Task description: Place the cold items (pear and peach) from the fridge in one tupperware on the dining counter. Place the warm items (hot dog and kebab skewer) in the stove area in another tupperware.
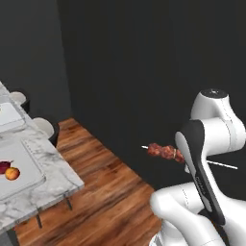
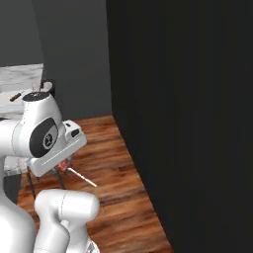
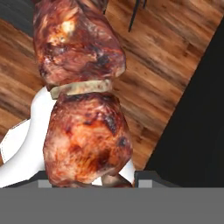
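On the left, a marble table (image 1: 57,175) is seen, with a round peach (image 1: 12,173) lying in a flat translucent tupperware (image 1: 29,158). To the right, the kebab skewer (image 1: 166,152), with glossy browned meat chunks, is gripped by the claw (image 3: 94,181) above the wooden floor (image 1: 115,192).

No legible text, label, brand, number or sign found in any view. Surfaces checked: the marble table (image 1: 53,175) at lower left of the left base view, the dark wall (image 2: 188,123) at right of the right base view, and the wooden floor (image 1: 110,192).
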